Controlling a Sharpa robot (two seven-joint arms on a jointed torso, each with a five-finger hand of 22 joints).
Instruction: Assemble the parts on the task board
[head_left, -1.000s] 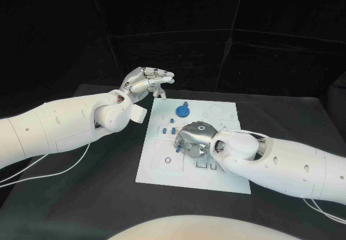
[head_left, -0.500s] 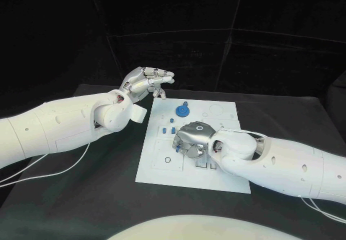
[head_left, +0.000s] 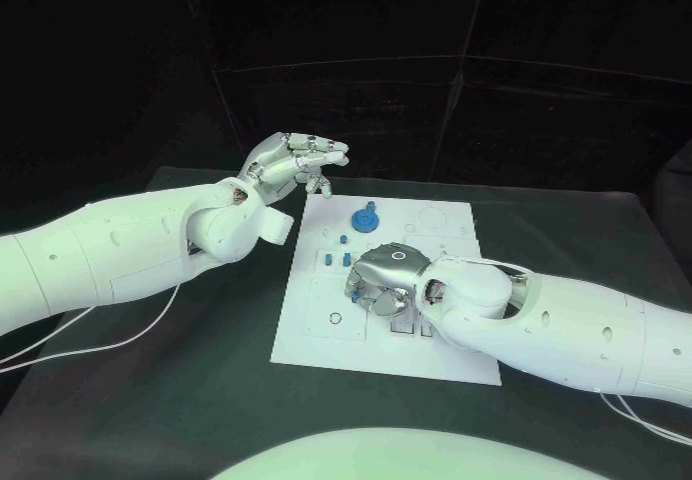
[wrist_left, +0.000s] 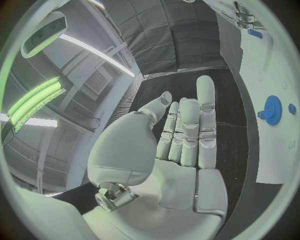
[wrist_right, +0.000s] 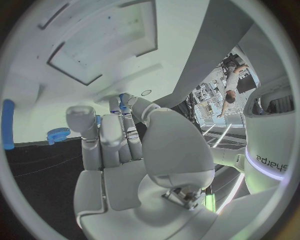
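Observation:
The white task board lies in the middle of the black table. A blue gear stands near its far edge, with small blue pegs just in front of it. My right hand is down on the board's middle, fingers pointing at the plate. It pinches a small blue part at its fingertips, and the part peeks out between thumb and fingers. My left hand hangs raised beyond the board's far left corner, holding nothing. Its fingers stretch out beside the board and gear.
The board has a square recess and round holes near its left side. A blue peg and the gear lie beyond my right fingertips. White cables trail over the table at the left. Black cloth surrounds the board.
My right hand has stayed almost still over the board's middle. The left hand has stayed where it was.

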